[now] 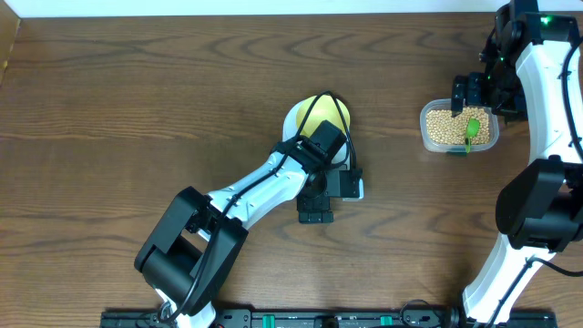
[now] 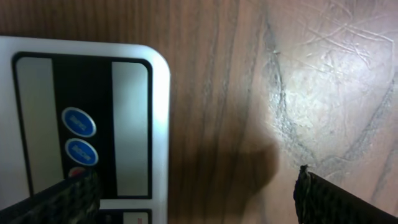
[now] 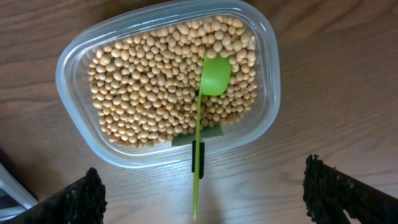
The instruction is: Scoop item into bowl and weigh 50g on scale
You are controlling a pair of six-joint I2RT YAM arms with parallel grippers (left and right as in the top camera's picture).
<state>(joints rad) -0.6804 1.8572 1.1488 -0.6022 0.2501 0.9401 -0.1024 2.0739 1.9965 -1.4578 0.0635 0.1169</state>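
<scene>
The pale yellow bowl (image 1: 314,111) stands on the white scale (image 1: 292,119) at the table's middle, partly hidden by my left arm. My left gripper (image 1: 316,210) is open and empty at the scale's display end. In the left wrist view one finger is over the scale's corner (image 2: 158,124) with its blue buttons and the other over bare wood; the gripper (image 2: 198,190) holds nothing. The tan beans (image 3: 143,81) fill a clear container (image 3: 268,106) with a green scoop (image 3: 214,74) lying in them. My right gripper (image 3: 202,180) is open above the scoop's handle end, not touching it.
The clear container (image 1: 426,128) of beans sits at the right of the table, under my right gripper (image 1: 475,98). The scoop's handle sticks out over the container's near rim. Dark wood table surrounds both.
</scene>
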